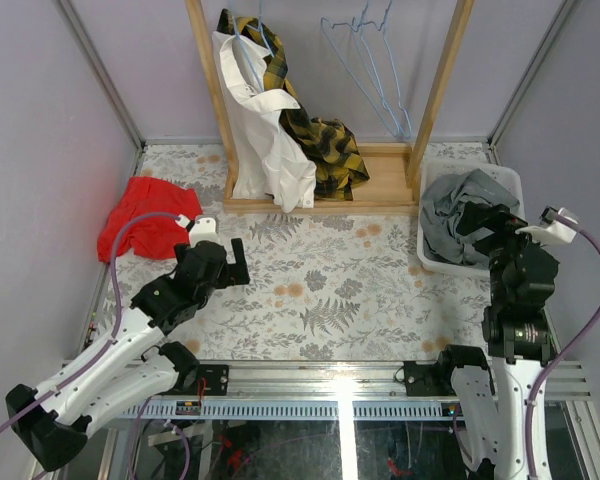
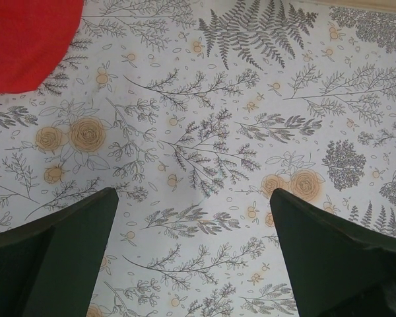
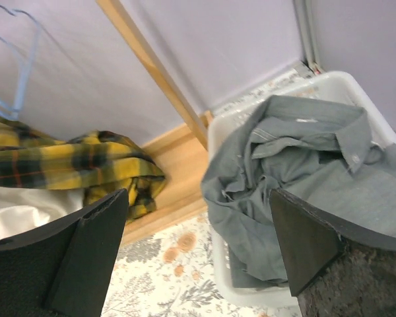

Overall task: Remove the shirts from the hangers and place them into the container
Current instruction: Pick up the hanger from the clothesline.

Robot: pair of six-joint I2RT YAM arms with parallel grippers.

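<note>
The grey shirt [image 1: 448,215] [image 3: 297,172] lies crumpled inside the container [image 1: 495,172] [image 3: 330,82], which sits on the table's far right corner, just beside the right foot of the wooden rack [image 1: 440,80]. On the left part of the rack a white shirt [image 1: 265,130] hangs from a light-blue hanger [image 1: 242,45], with its hem reaching the rack base; whether that white cloth is one garment or two cannot be told. Touching it on its right, the yellow-and-black plaid shirt [image 1: 325,145] [image 3: 72,162] hangs from the top of the rack, and its lower end is bunched on the base. On the right part of the rack, bare hangers [image 1: 375,70] hang apart from both shirts. The right gripper [image 1: 490,225] [image 3: 198,198] is over the near side of the container, above the grey shirt. Its jaws are spread wide and grip nothing: in the wrist view the shirt lies beyond them, clear of both fingers. The left gripper [image 1: 230,265] [image 2: 191,198] hovers over the left half of the table [image 1: 320,290]. It is released too, with fingers far apart and only the floral tabletop showing between them. A red cloth [image 1: 140,215] [image 2: 23,39] lies in a heap at the table's left edge, near the left gripper but not touching it.
</note>
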